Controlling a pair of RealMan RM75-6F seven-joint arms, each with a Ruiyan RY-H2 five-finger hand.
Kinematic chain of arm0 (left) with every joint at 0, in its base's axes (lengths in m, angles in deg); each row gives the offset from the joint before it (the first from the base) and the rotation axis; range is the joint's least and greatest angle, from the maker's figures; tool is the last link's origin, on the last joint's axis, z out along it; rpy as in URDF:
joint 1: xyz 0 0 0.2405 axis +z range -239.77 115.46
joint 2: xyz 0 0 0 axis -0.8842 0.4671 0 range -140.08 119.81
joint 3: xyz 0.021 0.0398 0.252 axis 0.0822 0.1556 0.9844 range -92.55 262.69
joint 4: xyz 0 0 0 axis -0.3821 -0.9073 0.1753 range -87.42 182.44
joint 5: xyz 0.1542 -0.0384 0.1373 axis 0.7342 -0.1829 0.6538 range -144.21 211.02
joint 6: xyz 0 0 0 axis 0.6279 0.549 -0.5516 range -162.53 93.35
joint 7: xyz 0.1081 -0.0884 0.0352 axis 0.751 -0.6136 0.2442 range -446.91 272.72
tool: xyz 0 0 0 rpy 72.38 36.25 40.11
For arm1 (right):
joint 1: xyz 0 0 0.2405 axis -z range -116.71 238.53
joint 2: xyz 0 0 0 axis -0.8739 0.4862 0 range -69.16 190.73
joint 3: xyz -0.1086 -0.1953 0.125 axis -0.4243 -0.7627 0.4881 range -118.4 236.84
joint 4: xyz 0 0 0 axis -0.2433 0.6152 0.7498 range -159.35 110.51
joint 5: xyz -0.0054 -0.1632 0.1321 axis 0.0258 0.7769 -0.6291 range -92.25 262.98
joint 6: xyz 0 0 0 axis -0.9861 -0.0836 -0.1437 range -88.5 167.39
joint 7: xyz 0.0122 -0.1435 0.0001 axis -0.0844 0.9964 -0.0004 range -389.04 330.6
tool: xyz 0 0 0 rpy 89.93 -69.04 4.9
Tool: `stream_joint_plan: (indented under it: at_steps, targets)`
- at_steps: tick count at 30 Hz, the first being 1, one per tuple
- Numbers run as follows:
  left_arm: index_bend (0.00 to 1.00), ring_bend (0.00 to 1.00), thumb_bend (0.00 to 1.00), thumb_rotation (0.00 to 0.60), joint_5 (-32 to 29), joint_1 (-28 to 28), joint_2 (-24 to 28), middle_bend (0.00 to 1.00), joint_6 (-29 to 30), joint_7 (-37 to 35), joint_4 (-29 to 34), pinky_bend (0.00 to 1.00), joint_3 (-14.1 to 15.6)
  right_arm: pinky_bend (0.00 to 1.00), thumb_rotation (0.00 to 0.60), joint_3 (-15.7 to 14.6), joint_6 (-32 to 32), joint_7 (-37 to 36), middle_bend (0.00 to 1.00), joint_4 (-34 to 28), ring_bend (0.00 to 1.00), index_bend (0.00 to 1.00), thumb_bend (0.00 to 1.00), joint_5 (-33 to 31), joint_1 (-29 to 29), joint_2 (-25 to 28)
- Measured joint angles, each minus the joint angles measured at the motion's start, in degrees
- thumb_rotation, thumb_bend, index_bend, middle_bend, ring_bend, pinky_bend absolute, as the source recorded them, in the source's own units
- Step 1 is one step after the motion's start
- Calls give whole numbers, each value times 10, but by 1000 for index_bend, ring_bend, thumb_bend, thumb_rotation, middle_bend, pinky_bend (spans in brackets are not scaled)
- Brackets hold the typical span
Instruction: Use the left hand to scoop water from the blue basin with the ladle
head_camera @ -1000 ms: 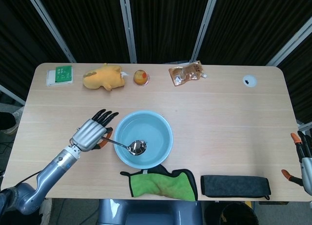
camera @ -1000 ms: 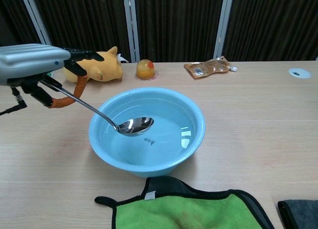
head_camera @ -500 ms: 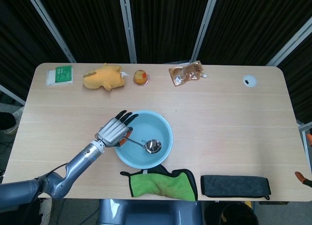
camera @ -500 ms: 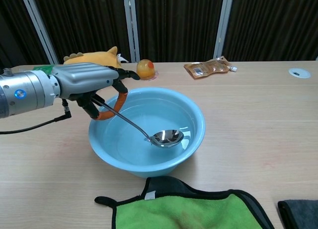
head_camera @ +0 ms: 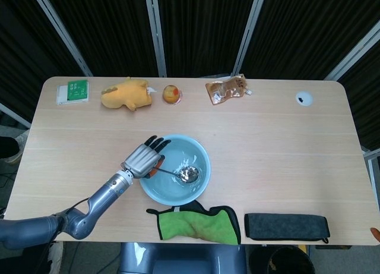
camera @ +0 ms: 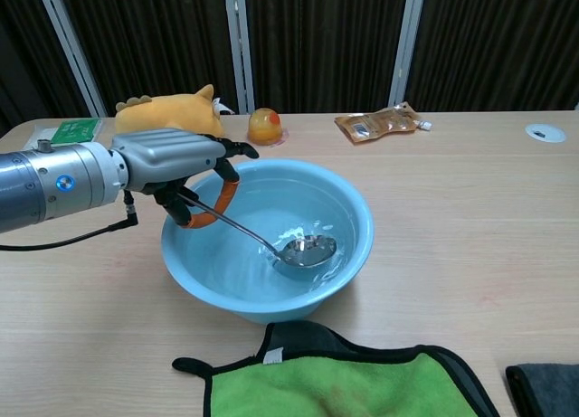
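**Ladle bowl down in the basin water**

Left hand (camera: 172, 164) gripping one ladle (camera: 303, 251) by its silver handle, bowl dipped into rippling water inside one blue basin (camera: 357, 218) at table centre. Right hand out of sight. Nearby: one green cloth (head_camera: 196, 221), one yellow plush toy (head_camera: 124, 94), one snack pouch (head_camera: 225, 88).

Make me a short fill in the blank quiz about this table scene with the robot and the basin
1. The left hand holds the ladle by its ____ handle.
2. The ladle's bowl sits inside the ____ basin.
3. The cloth at the table's near edge, right below the basin, is ____ with black trim.
4. The plush toy at the far edge is ____.

Missing words: silver; blue; green; yellow
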Motion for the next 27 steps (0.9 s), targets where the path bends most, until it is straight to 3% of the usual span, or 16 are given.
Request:
stream_joint_plan:
  at_steps: [5, 15, 21, 27]
  targets:
    - [711, 0, 623, 600, 12, 5, 14, 0, 16, -1, 15, 0, 6, 0, 600, 25, -74, 34, 0, -6, 0, 0, 0, -32, -59, -32]
    - [714, 0, 623, 600, 31, 23, 85, 0, 59, 24, 93, 0, 18, 0, 600, 33, -66, 58, 0, 12, 0, 0, 0, -39, -52, -50]
    - [713, 0, 623, 600, 35, 33, 126, 0, 86, 41, 138, 0, 20, 0, 600, 37, -14, 79, 0, 15, 0, 0, 0, -39, -45, -47]
    - [714, 0, 622, 600, 45, 46, 153, 0, 110, 48, 169, 0, 24, 0, 600, 36, -51, 96, 0, 21, 0, 0, 0, -37, -52, -61]
